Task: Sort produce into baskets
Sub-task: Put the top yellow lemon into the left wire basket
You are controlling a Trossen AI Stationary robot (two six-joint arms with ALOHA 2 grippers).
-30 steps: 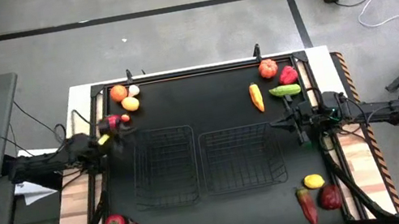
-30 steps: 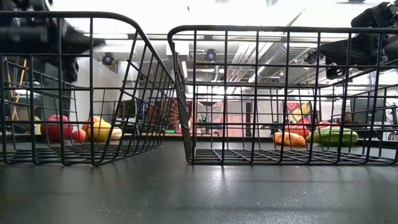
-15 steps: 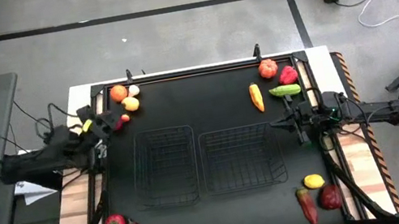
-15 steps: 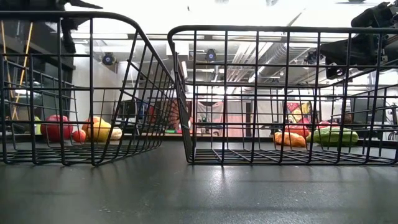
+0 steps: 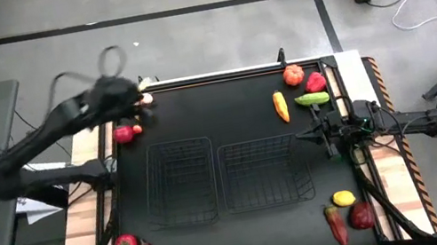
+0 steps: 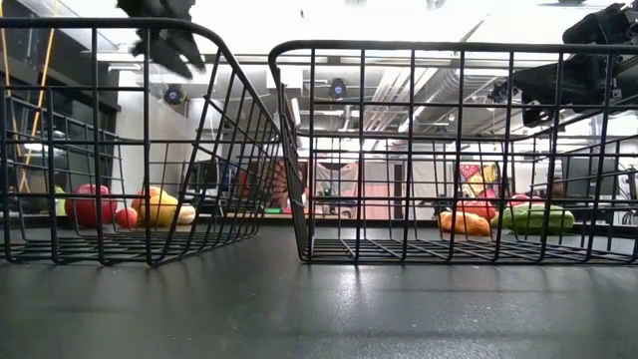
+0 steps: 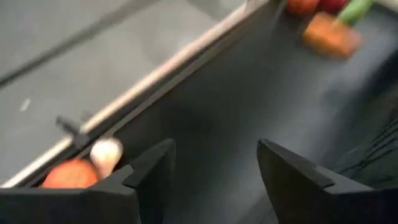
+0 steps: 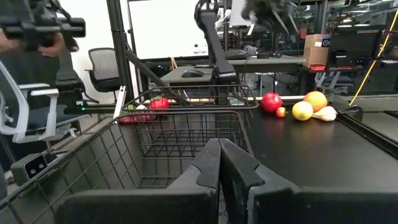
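A black tabletop (image 5: pixel 247 230) stands on a grey floor crossed by dark tape lines, with a desk, keyboard and mouse off to one side and office chairs beyond. Two black wire baskets (image 5: pixel 181 183) (image 5: pixel 265 172) sit side by side mid-table, both empty, so by my reckoning the sorting has hardly begun. The produce lies in four corner clusters: a red apple (image 5: pixel 123 134) with an orange (image 8: pixel 315 99), lemon (image 8: pixel 302 110) and garlic (image 8: pixel 324 113); a pumpkin (image 5: pixel 293 75), red pepper (image 5: pixel 315 81) and cucumber (image 5: pixel 312 99); and two near-edge groups. The left gripper (image 7: pixel 211 171) hovers above the apple cluster, jaws wide and holding nothing. The right gripper (image 8: pixel 219 163) waits beside the right-hand basket, jaws pressed together, empty.
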